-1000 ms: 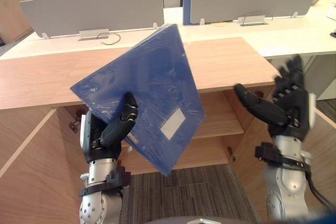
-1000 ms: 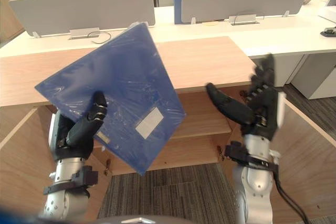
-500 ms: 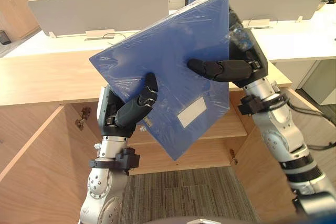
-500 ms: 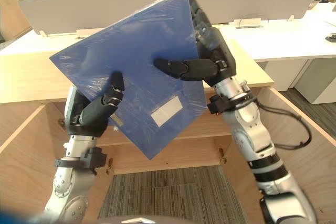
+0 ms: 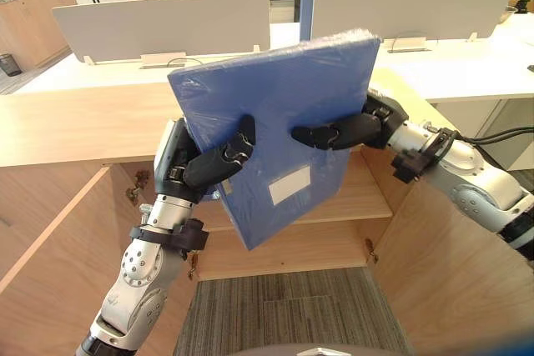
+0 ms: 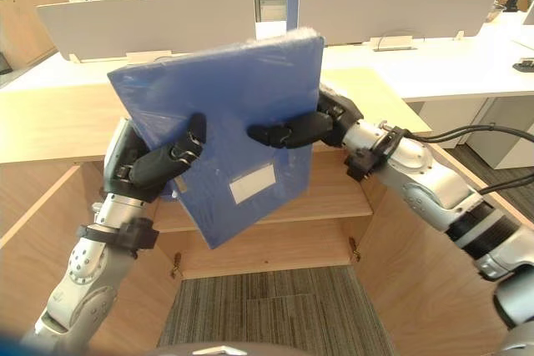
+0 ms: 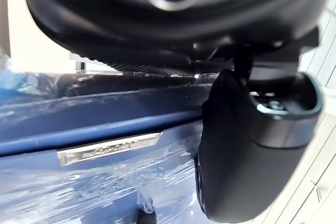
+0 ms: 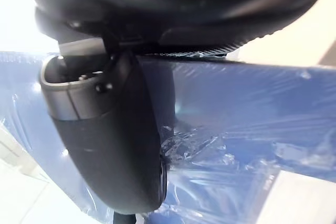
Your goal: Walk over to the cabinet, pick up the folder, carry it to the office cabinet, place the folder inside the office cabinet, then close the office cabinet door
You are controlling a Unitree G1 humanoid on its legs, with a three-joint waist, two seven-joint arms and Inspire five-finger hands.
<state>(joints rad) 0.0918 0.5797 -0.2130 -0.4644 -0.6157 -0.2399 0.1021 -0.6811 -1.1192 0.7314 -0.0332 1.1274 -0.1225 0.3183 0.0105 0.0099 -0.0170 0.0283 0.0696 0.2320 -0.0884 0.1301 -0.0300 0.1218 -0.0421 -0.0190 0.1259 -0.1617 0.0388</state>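
Folder (image 5: 275,114) was gripped by my left hand (image 5: 210,166), right hand (image 5: 350,129) still closing on it, steadied for the shelf (image 5: 355,199)

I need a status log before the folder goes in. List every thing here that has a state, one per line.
Blue folder: closed, film-wrapped, held tilted in the air before the cabinet.
Left hand: shut on the folder, thumb across its front.
Right hand: closing on the folder's right edge, thumb on its front.
Office cabinet: open, inner shelf showing.
Cabinet doors: both swung out wide.
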